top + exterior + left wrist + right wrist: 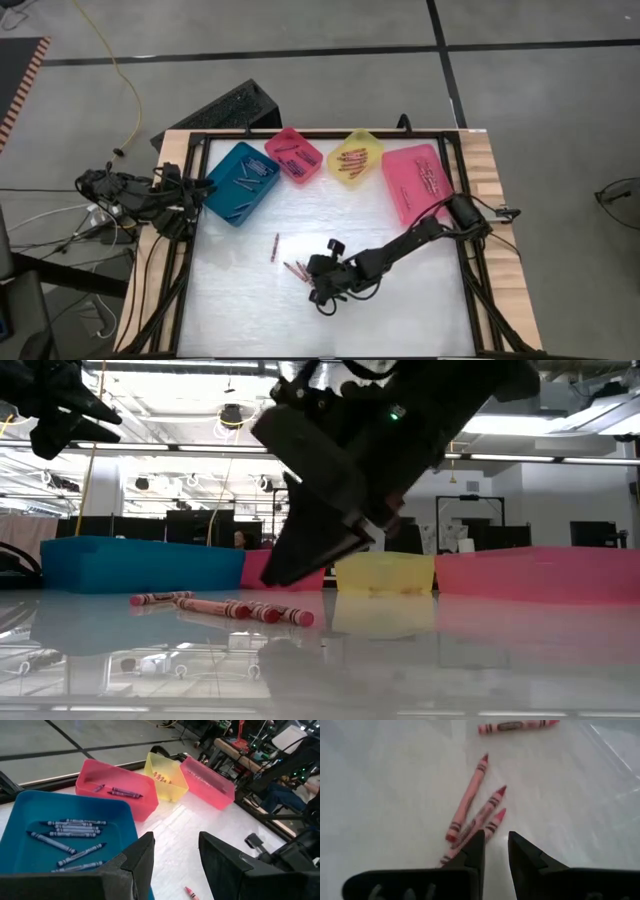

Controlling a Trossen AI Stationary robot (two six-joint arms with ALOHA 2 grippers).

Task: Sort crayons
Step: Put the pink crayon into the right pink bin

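Along the far edge of the white table (400, 310) sit 4 bins, left to right from above: a teal bin (241, 182) w/ grey-blue crayons (75, 827), a small pink bin (294, 156) w/ a few dark crayons (124, 793), a yellow bin (355, 157) w/ reddish crayons, and a long pink bin (420, 181) w/ more red/pink ones along its bottom. Exact counts inside can't be read; the teal one shows roughly 8 in the left wrist view.

Loose on the table: 4 red/pink crayons. 3 lie close together in a fan (479, 810), and 1 lies apart (517, 726), farther toward the bins. From above the single one (274, 247) is near the table's middle-left, the cluster (296, 269) just beside the right gripper.

Right gripper (495, 851) is low over the table, tips right at the near ends of the clustered crayons; fingers (476, 851) stand a narrow gap apart w/ nothing between them. Whether a tip touches a crayon can't be told.

Left gripper (175, 855) hangs above the teal bin's near corner at the table's left edge, fingers (142, 857) moderately apart, empty.
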